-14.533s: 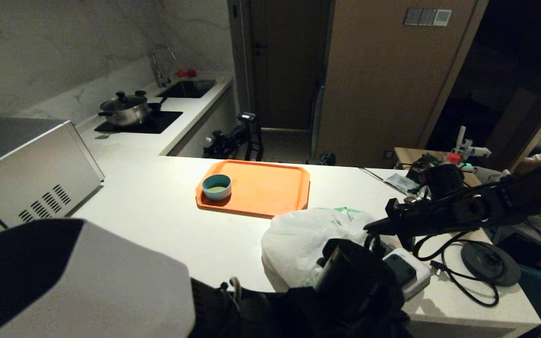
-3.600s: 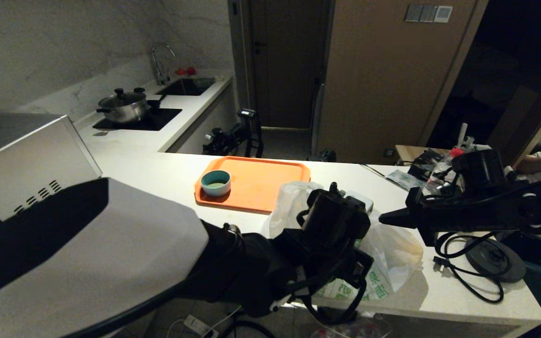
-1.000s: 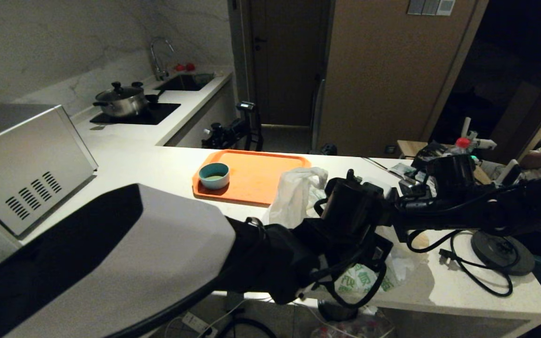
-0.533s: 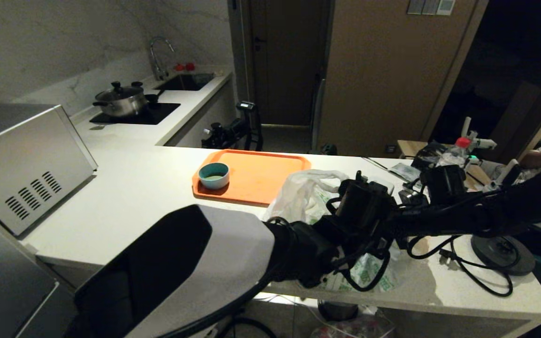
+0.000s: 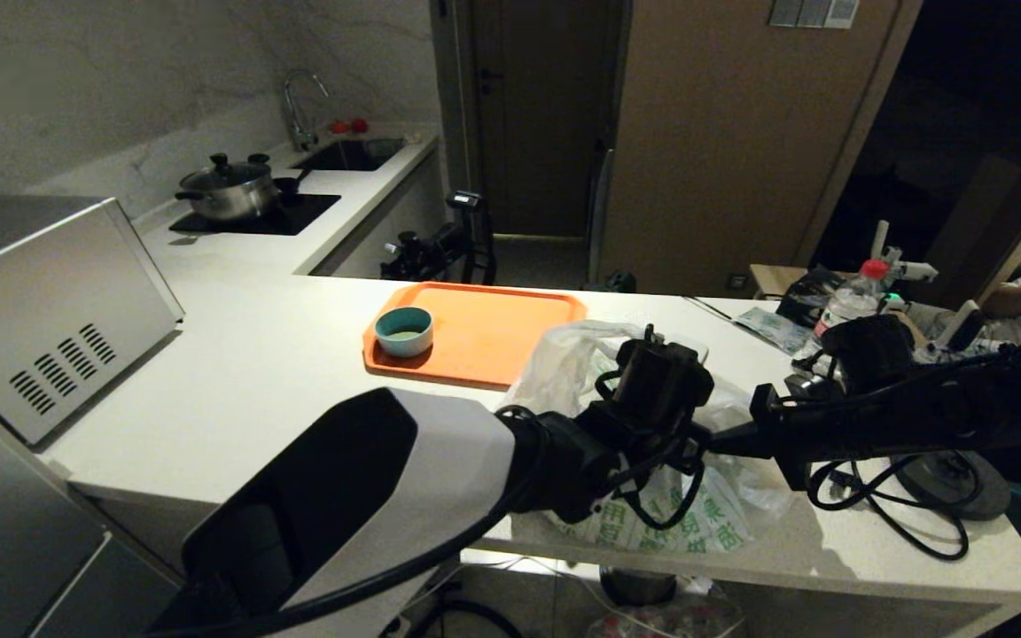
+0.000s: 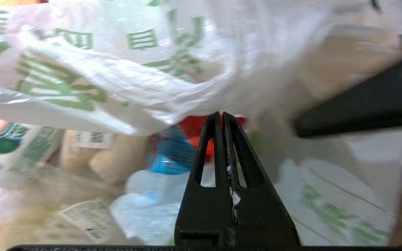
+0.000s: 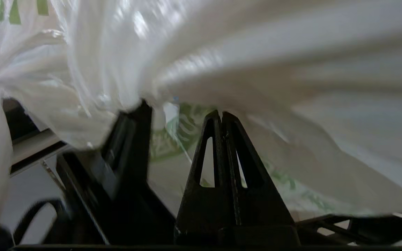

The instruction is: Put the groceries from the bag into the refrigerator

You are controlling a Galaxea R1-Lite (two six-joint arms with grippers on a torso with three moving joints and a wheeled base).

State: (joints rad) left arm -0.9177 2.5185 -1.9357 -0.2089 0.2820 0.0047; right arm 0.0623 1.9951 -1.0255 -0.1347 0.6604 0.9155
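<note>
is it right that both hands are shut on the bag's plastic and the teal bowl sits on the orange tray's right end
Not quite: in the head view the teal bowl sits at the left end of the orange tray. The rest holds: the left hand and right hand are each shut on the bag.

Head view looks forward and down from above the near edge of the counter (image 5: pixel 280 354), both arms in frame. Left wrist view sits very close behind closed fingers, facing into the bag (image 6: pixel 124 69). Right wrist view, equally close, faces the bag's underside. All three views share the bag near the counter's near edge.
</note>
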